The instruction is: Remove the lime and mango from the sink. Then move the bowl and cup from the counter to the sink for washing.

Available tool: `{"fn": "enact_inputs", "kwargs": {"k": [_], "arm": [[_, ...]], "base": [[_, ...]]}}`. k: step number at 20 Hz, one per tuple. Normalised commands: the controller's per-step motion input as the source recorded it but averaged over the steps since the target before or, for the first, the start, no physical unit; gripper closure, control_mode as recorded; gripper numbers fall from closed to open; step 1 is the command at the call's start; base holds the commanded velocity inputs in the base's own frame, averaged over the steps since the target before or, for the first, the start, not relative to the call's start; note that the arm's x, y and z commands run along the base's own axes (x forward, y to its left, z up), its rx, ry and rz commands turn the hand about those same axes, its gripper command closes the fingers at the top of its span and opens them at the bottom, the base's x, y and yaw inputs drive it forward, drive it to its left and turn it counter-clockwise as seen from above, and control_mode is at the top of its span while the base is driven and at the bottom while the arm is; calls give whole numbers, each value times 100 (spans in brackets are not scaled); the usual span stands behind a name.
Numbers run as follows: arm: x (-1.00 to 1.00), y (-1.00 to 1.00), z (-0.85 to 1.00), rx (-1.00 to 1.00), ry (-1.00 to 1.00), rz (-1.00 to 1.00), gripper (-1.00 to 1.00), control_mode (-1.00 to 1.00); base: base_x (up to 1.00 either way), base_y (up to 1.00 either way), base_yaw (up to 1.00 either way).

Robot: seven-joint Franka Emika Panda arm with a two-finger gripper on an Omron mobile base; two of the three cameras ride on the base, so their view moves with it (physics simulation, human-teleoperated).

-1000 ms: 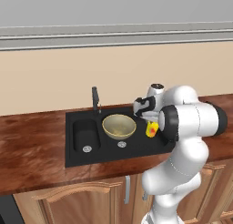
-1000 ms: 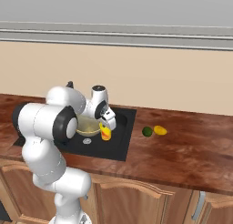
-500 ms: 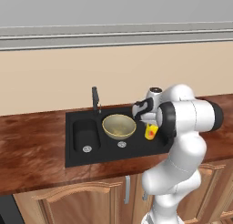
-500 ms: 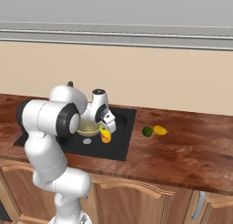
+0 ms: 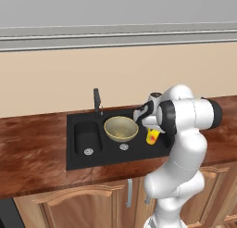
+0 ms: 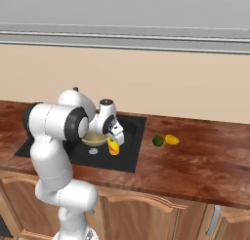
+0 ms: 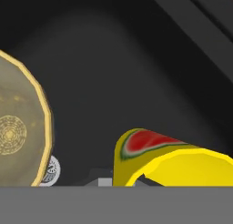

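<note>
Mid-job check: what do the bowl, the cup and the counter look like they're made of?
Bowl: likely glazed ceramic, with an olive-tan rim and a pale speckled, ringed inside.
Cup: smooth bright yellow with a red and green mark; could be plastic or glazed ceramic, the render doesn't settle it.
Counter: reddish-brown wood grain under a glossy finish, with pale highlights on top.

Behind my work area a plain beige wall (image 5: 115,74) runs the full width. A grey ledge (image 5: 115,37) crosses it near the top. Below sit light wooden cabinet doors (image 6: 146,214), one showing a silver handle (image 5: 129,193).
</note>
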Motion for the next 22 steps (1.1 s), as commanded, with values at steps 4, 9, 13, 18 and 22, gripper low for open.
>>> {"fn": "enact_inputs", "kwargs": {"k": [4,9,13,18,22], "arm": [[8,2,-20,1,0,-1,100,-100],[9,1,-20,2,0,-2,100,-100],[7,2,-19,2,0,-2,100,-100],[6,0,-20,1,0,-2,100,-100],[8,2,-20,0,0,-2,100,-100]], "base": [[0,0,0],[0,0,0],[0,0,0],[0,0,0],[0,0,0]]}}
